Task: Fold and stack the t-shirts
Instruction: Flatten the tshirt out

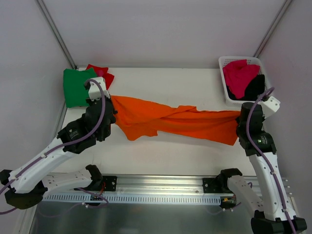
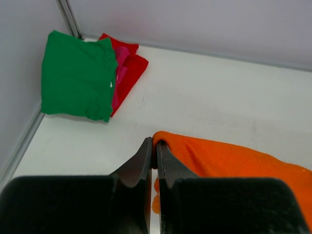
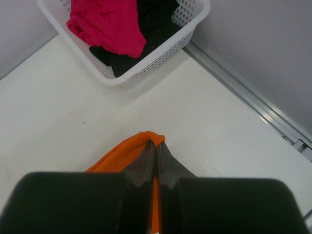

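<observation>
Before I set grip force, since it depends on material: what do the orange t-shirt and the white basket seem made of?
The orange t-shirt looks like soft matte knit cloth, possibly cotton: it wrinkles and drapes in loose folds. The basket looks like rigid white moulded plastic, smooth, with a regular lattice of holes.

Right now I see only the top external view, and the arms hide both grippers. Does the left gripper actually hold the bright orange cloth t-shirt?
Observer: Yes. The left wrist view shows the left gripper shut on an edge of the bright orange cloth t-shirt.
Operator: And the right one?
Observer: The right wrist view shows the right gripper shut on another edge of that shirt.
Operator: Is the corner pile only the folded green cloth t-shirt over the red cloth t-shirt?
Observer: No. In the left wrist view, a magenta-pink cloth t-shirt lies between them.
</observation>
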You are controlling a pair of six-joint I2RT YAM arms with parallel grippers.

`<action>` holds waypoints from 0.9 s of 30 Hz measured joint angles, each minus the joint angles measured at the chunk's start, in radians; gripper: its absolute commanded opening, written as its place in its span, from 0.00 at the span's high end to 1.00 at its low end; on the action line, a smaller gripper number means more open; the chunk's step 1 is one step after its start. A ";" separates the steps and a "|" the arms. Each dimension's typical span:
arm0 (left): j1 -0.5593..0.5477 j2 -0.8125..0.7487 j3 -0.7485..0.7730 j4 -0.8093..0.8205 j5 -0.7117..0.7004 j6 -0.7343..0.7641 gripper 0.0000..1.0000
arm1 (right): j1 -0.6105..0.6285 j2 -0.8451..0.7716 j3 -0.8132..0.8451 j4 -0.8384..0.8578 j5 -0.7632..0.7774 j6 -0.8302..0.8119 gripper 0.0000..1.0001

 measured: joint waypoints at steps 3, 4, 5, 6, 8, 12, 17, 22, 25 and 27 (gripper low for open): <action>0.057 0.033 -0.063 0.007 0.076 -0.050 1.00 | -0.001 0.050 -0.027 0.034 -0.076 0.011 1.00; 0.076 0.051 -0.088 0.006 0.104 -0.069 1.00 | -0.002 0.070 -0.037 0.042 -0.102 0.015 1.00; 0.087 0.071 -0.117 0.006 0.132 -0.092 1.00 | -0.001 0.093 -0.048 0.048 -0.126 0.018 0.99; 0.100 0.089 -0.145 0.000 0.162 -0.117 1.00 | -0.002 0.114 -0.060 0.053 -0.146 0.020 1.00; 0.114 0.115 -0.188 -0.015 0.216 -0.159 1.00 | -0.001 0.143 -0.077 0.053 -0.177 0.023 0.69; 0.148 0.147 -0.227 -0.053 0.286 -0.217 0.16 | -0.002 0.168 -0.084 0.062 -0.216 0.023 0.21; 0.152 0.150 -0.227 -0.056 0.306 -0.270 0.01 | -0.002 0.166 -0.084 0.090 -0.238 0.007 0.05; 0.152 0.135 -0.222 -0.058 0.374 -0.292 0.01 | -0.002 0.167 -0.084 0.101 -0.246 0.004 0.05; 0.150 0.129 -0.220 -0.058 0.461 -0.313 0.01 | -0.002 0.170 -0.084 0.102 -0.249 0.003 0.05; 0.148 0.125 -0.242 -0.044 0.506 -0.338 0.01 | -0.002 0.172 -0.084 0.103 -0.249 0.003 0.05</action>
